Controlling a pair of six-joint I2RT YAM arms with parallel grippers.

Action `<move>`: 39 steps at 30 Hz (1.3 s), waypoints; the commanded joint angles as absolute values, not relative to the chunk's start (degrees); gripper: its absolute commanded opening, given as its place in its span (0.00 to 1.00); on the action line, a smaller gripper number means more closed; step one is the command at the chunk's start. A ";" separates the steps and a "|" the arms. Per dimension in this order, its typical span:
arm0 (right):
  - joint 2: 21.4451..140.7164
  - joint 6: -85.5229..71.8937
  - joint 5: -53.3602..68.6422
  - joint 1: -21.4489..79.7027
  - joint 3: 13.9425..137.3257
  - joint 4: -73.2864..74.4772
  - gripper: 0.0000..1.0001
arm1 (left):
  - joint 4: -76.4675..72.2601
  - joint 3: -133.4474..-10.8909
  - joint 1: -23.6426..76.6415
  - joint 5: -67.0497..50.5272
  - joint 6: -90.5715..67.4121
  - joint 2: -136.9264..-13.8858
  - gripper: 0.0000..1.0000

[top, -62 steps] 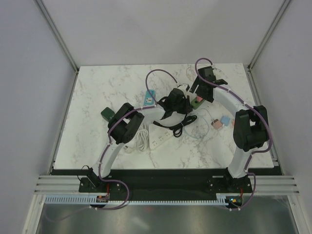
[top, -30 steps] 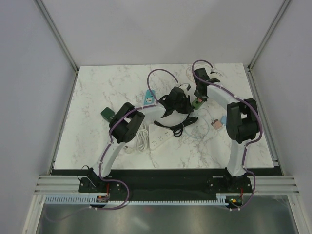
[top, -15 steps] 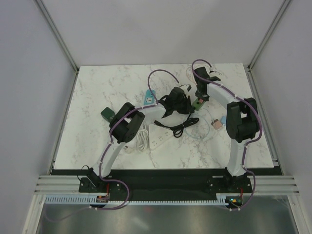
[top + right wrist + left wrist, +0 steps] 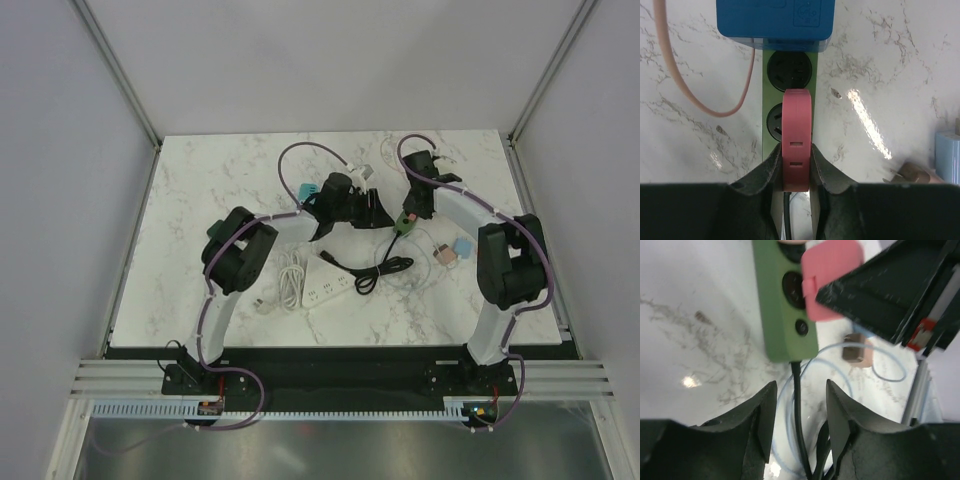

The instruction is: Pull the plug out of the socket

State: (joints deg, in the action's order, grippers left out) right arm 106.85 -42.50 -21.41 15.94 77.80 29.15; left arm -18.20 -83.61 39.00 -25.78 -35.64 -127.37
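While the right claw [image 4: 796,156] pinches the plug [image 4: 796,120], pull straight off the socket [image 4: 790,67]; the left claw [image 4: 800,390], spread at 9 o'clock, should brace.

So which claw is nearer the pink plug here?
Right. The right claw is clamped on the pink plug, one finger on each side. The left claw is open, apart from it, off the cable end of the green power strip.

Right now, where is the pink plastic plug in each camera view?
Top external: hidden under the right end effector, centre right.
Left wrist: pink plastic plug at top centre.
Right wrist: centre, clamped by that end effector.
Shared landmark: green power strip.
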 commanded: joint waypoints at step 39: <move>101.43 -38.67 -10.90 16.79 87.28 28.21 0.00 | -0.35 -105.99 45.00 -15.12 -37.62 -142.56 0.04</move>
